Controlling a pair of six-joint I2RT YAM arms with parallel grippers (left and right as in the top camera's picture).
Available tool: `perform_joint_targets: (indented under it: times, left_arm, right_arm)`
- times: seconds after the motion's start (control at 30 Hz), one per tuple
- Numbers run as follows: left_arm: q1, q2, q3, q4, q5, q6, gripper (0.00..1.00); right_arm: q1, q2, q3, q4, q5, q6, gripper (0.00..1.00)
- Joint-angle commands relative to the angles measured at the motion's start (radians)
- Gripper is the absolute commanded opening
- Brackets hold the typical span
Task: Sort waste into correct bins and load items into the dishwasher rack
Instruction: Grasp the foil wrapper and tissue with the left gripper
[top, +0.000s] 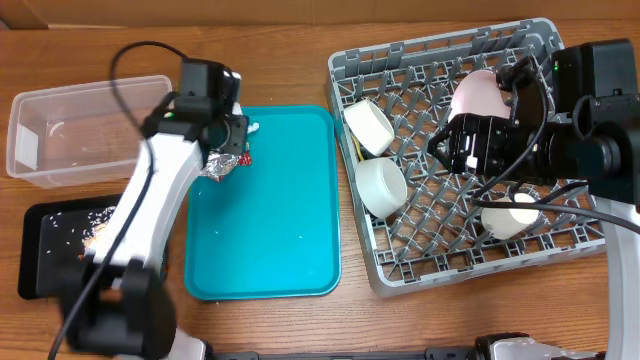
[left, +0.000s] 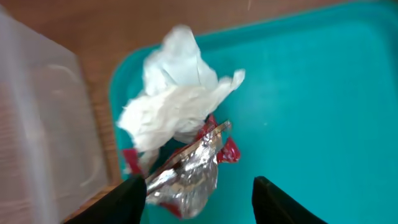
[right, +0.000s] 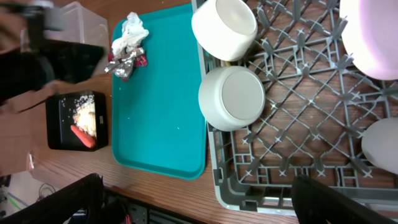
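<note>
Fingers of the left gripper (left: 199, 198) are opening well above the crumpled silver-and-red foil wrapper (left: 186, 177) on the flat teal plastic tray (left: 323, 93); the right gripper (right: 199, 205) is held wide open over the square grey plastic lattice rack (right: 298, 118).

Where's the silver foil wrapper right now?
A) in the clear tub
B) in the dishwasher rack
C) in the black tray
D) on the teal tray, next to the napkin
D: the foil wrapper sits on the teal tray near one corner, right against the white napkin, not in either bin or the rack.
</note>
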Motion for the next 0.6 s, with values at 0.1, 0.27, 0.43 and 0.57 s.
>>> perform_joint_targets:
  times: [0.1, 0.27, 0.43, 0.57]
  left_arm:
    - [-0.005, 0.179, -0.014, 0.072, 0.009, 0.083, 0.59]
    - [-0.005, 0.233, -0.014, 0.119, -0.024, 0.083, 0.61]
    - [-0.005, 0.306, -0.014, 0.122, -0.022, 0.082, 0.56]
    - [-0.006, 0.328, -0.014, 0.090, -0.005, 0.081, 0.29]
  right_arm:
    - [0.004, -0.001, 0.005, -0.002, 0.015, -0.008, 1.00]
    - [0.004, -0.001, 0.005, -0.004, 0.015, -0.008, 1.00]
    - [0.004, -0.001, 0.005, -0.004, 0.014, -0.011, 1.00]
    - [0.004, -0.001, 0.005, -0.005, 0.015, -0.011, 1.00]
